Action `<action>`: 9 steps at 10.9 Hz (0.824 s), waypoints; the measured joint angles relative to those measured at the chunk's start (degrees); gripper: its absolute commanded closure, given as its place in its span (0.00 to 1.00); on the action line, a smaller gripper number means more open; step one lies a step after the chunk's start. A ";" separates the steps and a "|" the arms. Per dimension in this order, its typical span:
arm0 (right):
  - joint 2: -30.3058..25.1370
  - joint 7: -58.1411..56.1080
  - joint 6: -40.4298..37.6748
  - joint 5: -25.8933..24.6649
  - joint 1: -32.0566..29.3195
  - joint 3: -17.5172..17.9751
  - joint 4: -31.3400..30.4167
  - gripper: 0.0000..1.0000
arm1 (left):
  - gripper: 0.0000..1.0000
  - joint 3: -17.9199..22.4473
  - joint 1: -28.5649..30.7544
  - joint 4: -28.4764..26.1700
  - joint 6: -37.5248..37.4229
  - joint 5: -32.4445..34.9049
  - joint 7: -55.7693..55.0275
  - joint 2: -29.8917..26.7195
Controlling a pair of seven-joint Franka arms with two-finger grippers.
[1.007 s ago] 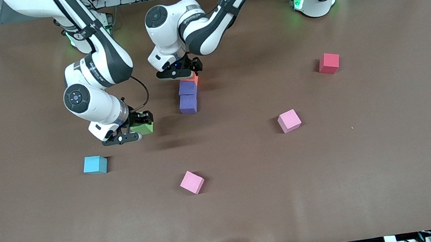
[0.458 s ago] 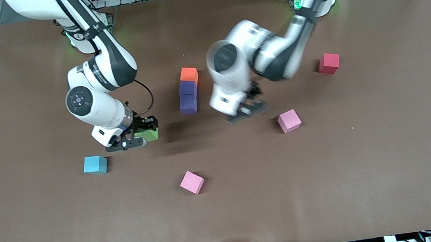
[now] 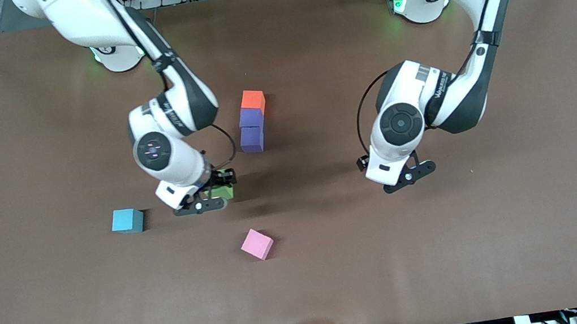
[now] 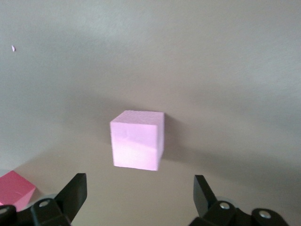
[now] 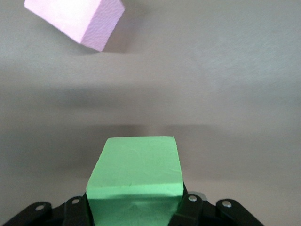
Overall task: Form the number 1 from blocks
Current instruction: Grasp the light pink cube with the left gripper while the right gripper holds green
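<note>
small matte cyan cube (image 3: 127, 220) toward the right arm's end. right gripper (image 3: 211, 195) aloft, pinching a small matte green cube (image 3: 222, 191) (a pink cube (image 3: 257, 244) on the table nearby). orange-over-two-purple column (image 3: 252, 120) mid-table. left gripper (image 3: 403, 170), fingers spread, over another pink cube (image 4: 138, 139).

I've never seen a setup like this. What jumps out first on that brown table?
Mid-table, a short line of small matte cubes stands out: an orange cube, then two purple cubes nearer the camera. The right gripper is shut on a green cube, in the air over the table between that line and a loose pink cube. The left gripper hangs open over another pink cube.
</note>
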 measured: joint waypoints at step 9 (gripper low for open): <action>4.37 12.39 -0.38 2.79 8.03 -0.16 1.19 0.39 | 0.00 -0.36 1.62 -10.61 10.25 0.00 3.71 0.01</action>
